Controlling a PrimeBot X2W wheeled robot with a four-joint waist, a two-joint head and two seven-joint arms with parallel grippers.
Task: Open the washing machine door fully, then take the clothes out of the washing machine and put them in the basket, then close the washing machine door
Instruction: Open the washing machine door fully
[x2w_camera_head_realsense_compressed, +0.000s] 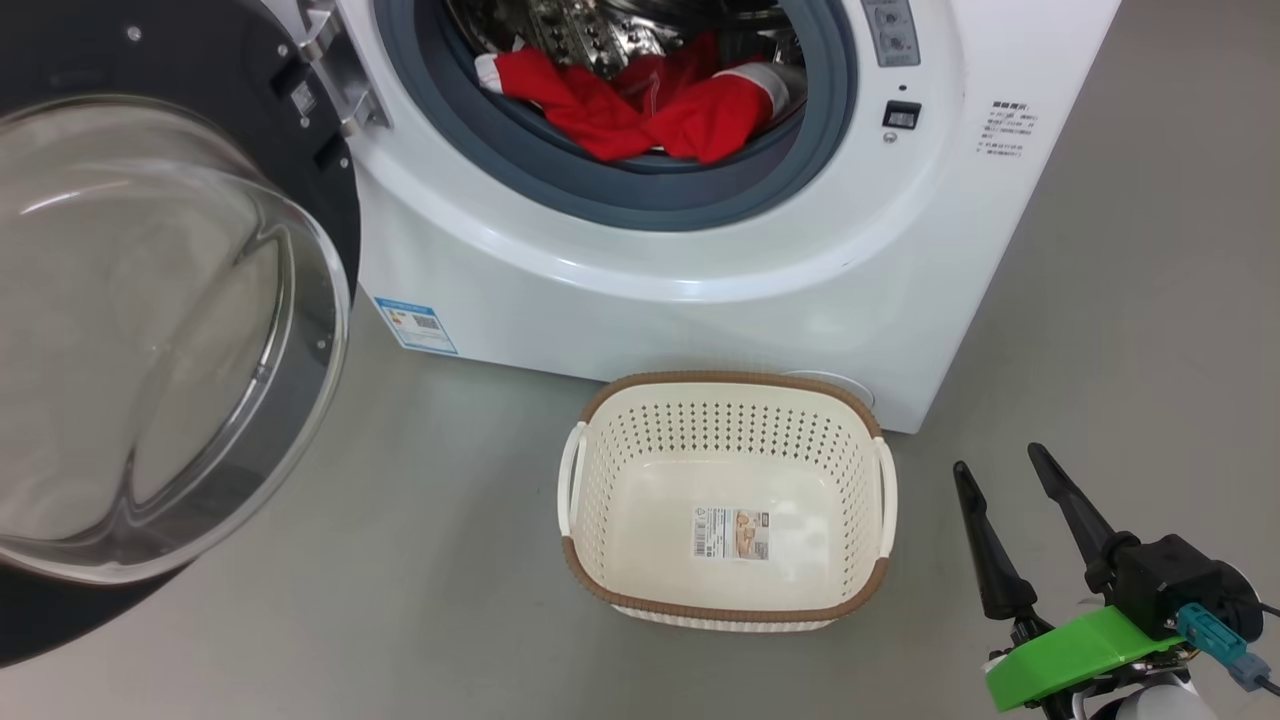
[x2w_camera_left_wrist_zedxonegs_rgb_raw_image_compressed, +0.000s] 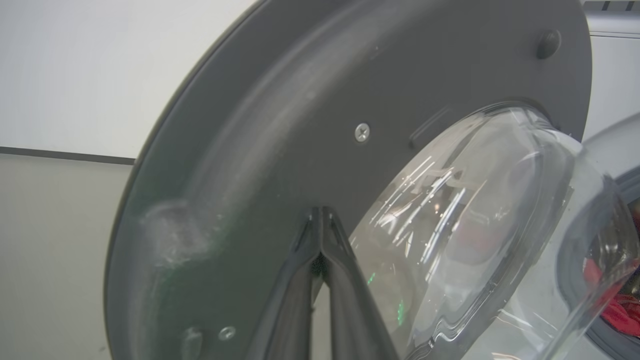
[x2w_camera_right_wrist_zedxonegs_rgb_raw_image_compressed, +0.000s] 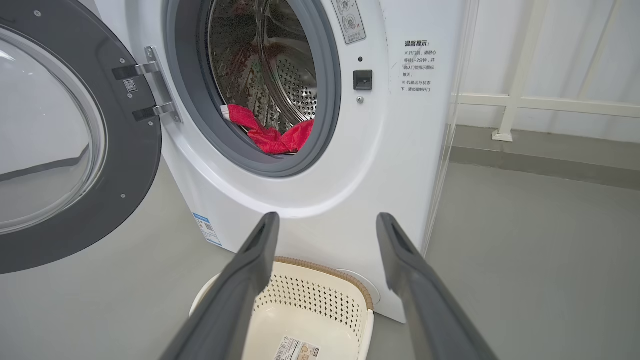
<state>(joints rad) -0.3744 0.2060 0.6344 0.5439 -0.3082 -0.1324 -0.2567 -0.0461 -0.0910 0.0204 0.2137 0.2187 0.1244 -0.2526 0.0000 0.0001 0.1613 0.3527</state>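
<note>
Washing machine door (x2w_camera_head_realsense_compressed: 150, 330) swung open, left claw (x2w_camera_left_wrist_zedxonegs_rgb_raw_image_compressed: 321, 212) closed tight by its dark rim, right claw (x2w_camera_head_realsense_compressed: 998, 462) spread wide and empty, red clothes (x2w_camera_head_realsense_compressed: 640, 110) lodged in drum (x2w_camera_head_realsense_compressed: 580, 30), basket (x2w_camera_head_realsense_compressed: 720, 380) placed in front.

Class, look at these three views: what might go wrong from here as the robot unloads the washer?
1. The shut left gripper sits right by the smooth inner face of the washing machine door; it might slip towards the glass.
2. The clothes drape over the gasket and might snag.
3. The basket is small; fabric may spill onto the floor.
</note>
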